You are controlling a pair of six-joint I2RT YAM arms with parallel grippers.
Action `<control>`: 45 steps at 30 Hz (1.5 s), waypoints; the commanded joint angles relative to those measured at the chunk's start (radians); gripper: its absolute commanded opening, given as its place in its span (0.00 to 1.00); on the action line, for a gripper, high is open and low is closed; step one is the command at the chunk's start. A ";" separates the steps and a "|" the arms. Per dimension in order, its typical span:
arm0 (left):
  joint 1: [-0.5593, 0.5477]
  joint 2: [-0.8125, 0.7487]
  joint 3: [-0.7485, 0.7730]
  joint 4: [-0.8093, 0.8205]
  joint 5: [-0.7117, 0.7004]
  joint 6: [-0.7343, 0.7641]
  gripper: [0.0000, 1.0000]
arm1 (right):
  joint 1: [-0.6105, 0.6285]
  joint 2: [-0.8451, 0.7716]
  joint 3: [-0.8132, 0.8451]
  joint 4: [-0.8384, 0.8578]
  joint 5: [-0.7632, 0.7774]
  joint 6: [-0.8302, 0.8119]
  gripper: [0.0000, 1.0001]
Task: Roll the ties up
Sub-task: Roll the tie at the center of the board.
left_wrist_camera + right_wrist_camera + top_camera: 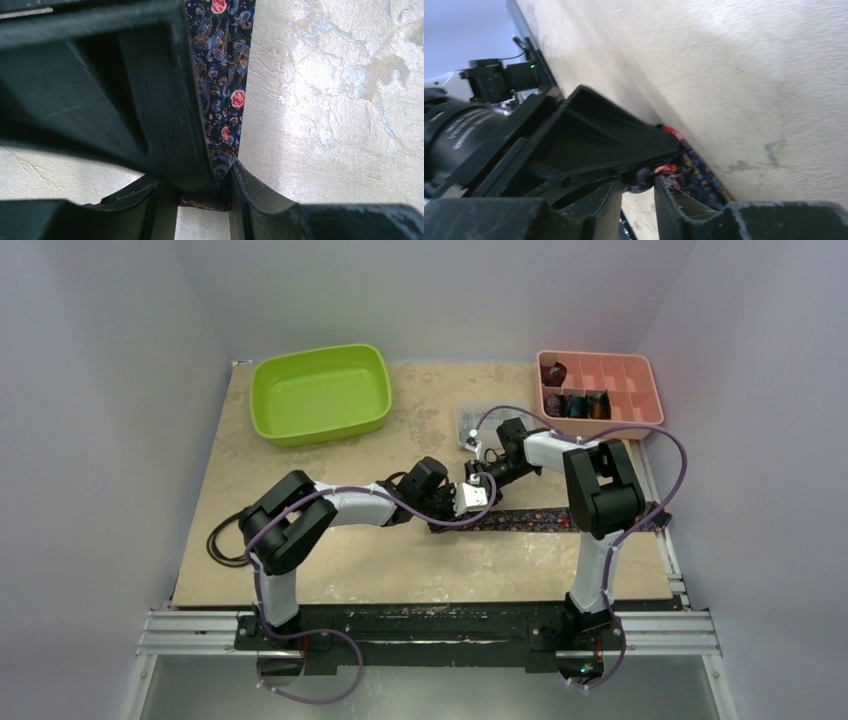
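Note:
A dark tie (560, 519) with red-pink flowers lies flat across the table, running right from the two grippers. My left gripper (472, 502) is shut on its near end. In the left wrist view the tie (222, 75) runs up from the left gripper (204, 200), with a right finger (150, 100) lying over it. My right gripper (478, 480) meets the same end from behind. In the right wrist view a bulge of the tie (696, 175) fills the narrow gap of the right gripper (639, 187), under a left finger (614, 135). Rolled ties (575, 405) sit in a pink tray.
The pink compartment tray (595, 353) stands at the back right. A green basin (320, 352) is at the back left. A clear plastic box (468, 420) lies just behind the right gripper. A black cable (225, 540) loops at the table's left edge.

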 commanded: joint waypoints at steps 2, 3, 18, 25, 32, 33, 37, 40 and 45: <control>0.002 0.069 -0.027 -0.167 -0.087 0.031 0.24 | 0.007 0.037 0.003 0.022 0.040 0.003 0.17; 0.002 0.069 -0.026 -0.168 -0.088 0.029 0.24 | 0.006 0.039 0.004 0.008 0.043 -0.008 0.10; 0.058 0.008 -0.137 0.145 0.110 -0.073 0.55 | -0.027 0.077 -0.036 -0.025 0.327 -0.115 0.00; 0.061 -0.019 -0.228 0.391 0.219 -0.140 0.61 | -0.027 0.087 -0.009 -0.056 0.444 -0.141 0.00; 0.064 -0.032 -0.228 0.442 0.241 -0.200 0.65 | -0.020 0.095 0.008 -0.068 0.464 -0.149 0.00; 0.062 -0.017 -0.212 0.444 0.234 -0.230 0.65 | -0.017 0.094 0.007 -0.059 0.448 -0.143 0.00; 0.057 0.046 -0.158 0.482 0.171 -0.333 0.62 | 0.008 0.091 0.003 -0.026 0.421 -0.099 0.00; 0.047 0.084 -0.149 0.521 0.147 -0.321 0.61 | 0.025 0.099 0.002 -0.007 0.411 -0.085 0.00; 0.044 0.098 -0.153 0.513 0.173 -0.209 0.45 | 0.043 0.121 0.017 0.013 0.399 -0.070 0.00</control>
